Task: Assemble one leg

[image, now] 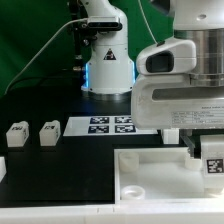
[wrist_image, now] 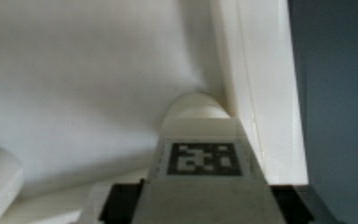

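My gripper (image: 207, 152) is shut on a leg (image: 213, 165), a small white block with a black-and-white tag on its face. I hold it upright over the right side of the large white tray-like piece (image: 150, 175). In the wrist view the leg (wrist_image: 202, 140) sits between my dark fingers (wrist_image: 126, 200), its tip pointing down at the white piece (wrist_image: 87, 90) close to that piece's raised edge (wrist_image: 247, 70). Two more legs (image: 17, 133) (image: 49, 132) lie on the black table at the exterior view's left.
The marker board (image: 111, 124) lies flat behind the tray-like piece, in front of the robot base (image: 107, 60). A round hole (image: 131, 189) shows near the tray piece's front corner. Another white part (image: 2, 168) peeks in at the left edge. A green backdrop stands behind.
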`<state>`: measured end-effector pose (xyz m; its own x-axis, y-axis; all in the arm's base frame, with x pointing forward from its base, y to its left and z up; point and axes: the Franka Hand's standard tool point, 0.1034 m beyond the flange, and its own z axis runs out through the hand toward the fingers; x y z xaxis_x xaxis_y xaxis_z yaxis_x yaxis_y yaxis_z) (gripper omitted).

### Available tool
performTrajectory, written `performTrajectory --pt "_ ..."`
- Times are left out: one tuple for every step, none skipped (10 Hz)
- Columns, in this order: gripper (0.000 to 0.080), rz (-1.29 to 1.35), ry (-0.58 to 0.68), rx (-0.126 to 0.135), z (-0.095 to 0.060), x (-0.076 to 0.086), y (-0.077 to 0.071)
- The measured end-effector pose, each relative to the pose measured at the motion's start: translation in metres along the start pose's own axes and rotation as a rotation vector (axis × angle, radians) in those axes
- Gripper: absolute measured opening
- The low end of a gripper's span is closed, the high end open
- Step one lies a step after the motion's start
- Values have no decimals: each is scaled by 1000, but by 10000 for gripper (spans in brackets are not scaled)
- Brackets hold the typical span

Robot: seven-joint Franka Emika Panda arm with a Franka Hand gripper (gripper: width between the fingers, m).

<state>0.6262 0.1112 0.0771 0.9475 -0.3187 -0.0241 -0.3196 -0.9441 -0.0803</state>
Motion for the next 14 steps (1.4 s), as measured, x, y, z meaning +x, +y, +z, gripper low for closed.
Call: performTrajectory --pt "292 102 -1 3 0 0 -1" --pt "292 205 -4 7 0 -1 -1" --pt "292 294 -7 12 1 0 -2" --pt "292 466 -20 33 1 2 -2" --pt "292 619 -32 47 2 2 -2" --pt "292 770 -39 56 2 2 -4" --pt "292 924 -42 69 3 1 -7" --pt "292 1078 -45 93 4 1 -9" --pt "292 1248 -40 145 5 1 -9" --pt "292 1330 -42 154 5 -1 -12" --pt "292 1329 -41 154 5 -1 -14" --pt "292 1294 -38 153 6 -1 -13" --pt "399 1264 -36 153 6 -1 -13" --pt "536 1265 -36 153 6 -2 -14"
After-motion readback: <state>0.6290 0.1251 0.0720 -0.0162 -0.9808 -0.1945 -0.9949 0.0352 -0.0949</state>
